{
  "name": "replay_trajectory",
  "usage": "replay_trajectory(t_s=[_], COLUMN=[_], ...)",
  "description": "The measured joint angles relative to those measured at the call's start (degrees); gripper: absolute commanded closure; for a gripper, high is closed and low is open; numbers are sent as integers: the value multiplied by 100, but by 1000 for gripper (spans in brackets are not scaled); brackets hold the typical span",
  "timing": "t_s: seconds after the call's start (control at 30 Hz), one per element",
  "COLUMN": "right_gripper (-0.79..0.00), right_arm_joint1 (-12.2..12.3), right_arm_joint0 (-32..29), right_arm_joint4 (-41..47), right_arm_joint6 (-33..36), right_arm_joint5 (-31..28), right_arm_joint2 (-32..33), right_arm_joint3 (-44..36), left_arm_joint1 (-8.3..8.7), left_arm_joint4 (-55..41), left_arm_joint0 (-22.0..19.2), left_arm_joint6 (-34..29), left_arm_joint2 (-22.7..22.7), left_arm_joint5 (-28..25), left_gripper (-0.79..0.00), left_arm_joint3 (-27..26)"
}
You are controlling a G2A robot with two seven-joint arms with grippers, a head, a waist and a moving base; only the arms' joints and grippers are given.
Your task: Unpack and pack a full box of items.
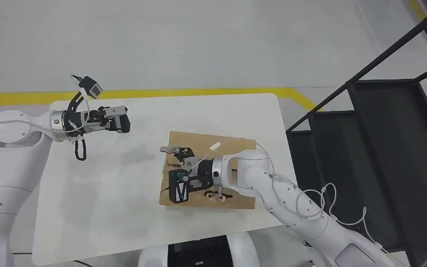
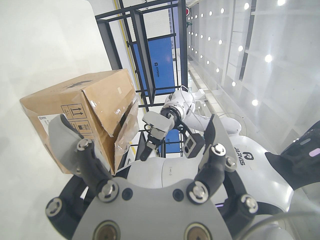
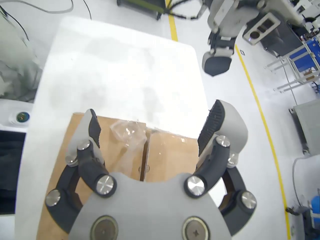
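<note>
A brown cardboard box (image 1: 217, 175) sits on the white table (image 1: 127, 200), right of centre near the front edge. Its top flaps meet at a seam (image 3: 145, 151), where crumpled clear tape (image 3: 127, 131) sticks up. My right gripper (image 1: 181, 157) hovers over the box's left end, open, with nothing between its fingers (image 3: 217, 118). My left gripper (image 1: 125, 123) hangs above the table's back left, well apart from the box, open and holding nothing. From the left wrist view the box (image 2: 82, 101) shows loose end flaps with tape hanging, and the right gripper (image 2: 151, 141) beside it.
A black metal rack (image 1: 380, 127) stands off the table's right side. A yellow floor line (image 1: 200, 93) runs behind the table. Bare tabletop lies left of the box.
</note>
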Motion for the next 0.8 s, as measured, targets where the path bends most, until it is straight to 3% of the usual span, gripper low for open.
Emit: replay_trajectory(t_s=[0.1,0.27,0.4,0.6,0.8], right_gripper=[-785,-785,-785,-785,-785], right_arm_joint1=[48,168,334,715,1151], right_arm_joint0=[88,135,109,126,-146], right_arm_joint4=[428,970,1556,2580,3357], right_arm_joint6=[-187,69,507,979,729], right_arm_joint5=[-431,-1327,-1360,-1358,-1358], right_arm_joint2=[276,567,449,393,1076], right_arm_joint3=[70,353,391,207,-93], left_arm_joint1=[0,0,-21,-87,-185], left_arm_joint4=[0,0,22,164,123], left_arm_joint0=[0,0,89,-44,37], left_arm_joint6=[0,0,-13,-690,-674], left_arm_joint2=[0,0,84,400,617], left_arm_joint5=[0,0,203,875,796], left_gripper=[-785,-785,-785,-785,-785], left_arm_joint3=[0,0,-288,-593,-452])
